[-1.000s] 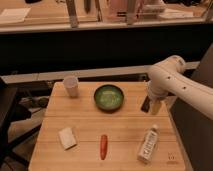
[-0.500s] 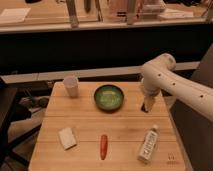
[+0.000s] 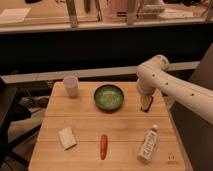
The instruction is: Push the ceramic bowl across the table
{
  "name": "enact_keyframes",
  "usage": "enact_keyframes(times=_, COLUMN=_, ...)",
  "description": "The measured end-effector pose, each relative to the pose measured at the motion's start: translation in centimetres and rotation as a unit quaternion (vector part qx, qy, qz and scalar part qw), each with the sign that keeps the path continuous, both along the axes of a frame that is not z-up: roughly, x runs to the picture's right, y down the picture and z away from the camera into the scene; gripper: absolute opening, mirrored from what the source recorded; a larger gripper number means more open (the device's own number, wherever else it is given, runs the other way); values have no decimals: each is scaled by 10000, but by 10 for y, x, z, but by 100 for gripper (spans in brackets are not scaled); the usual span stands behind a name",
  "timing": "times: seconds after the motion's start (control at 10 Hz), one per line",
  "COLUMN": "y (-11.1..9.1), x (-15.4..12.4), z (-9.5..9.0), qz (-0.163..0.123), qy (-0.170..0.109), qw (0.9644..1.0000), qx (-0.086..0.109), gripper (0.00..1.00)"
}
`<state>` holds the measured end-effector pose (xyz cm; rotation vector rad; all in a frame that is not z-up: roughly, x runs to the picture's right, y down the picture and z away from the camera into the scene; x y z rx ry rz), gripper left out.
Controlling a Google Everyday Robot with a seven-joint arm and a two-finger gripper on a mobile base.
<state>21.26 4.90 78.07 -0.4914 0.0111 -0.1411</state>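
The ceramic bowl (image 3: 109, 96) is round and green with a dark rim and sits on the far middle of the light wooden table (image 3: 85, 125). My white arm reaches in from the right. The gripper (image 3: 145, 104) hangs down well above the tabletop, to the right of the bowl with a small gap between them, not touching it.
A small pale cup (image 3: 71, 85) stands at the far left. A pale sponge block (image 3: 66, 137) lies front left, an orange carrot (image 3: 103, 146) front middle, and a white bottle (image 3: 148, 144) front right. A small mark (image 3: 171, 160) is at the front right corner.
The gripper has moved left towards the bowl and slightly down over the last second. The bowl and the other things have not moved.
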Motion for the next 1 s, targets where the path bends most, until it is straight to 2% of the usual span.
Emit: enact_keyframes(times=1.0, y=2, x=-6, z=42, qz=-127, qy=-125, qw=9998, qx=-4, gripper=80)
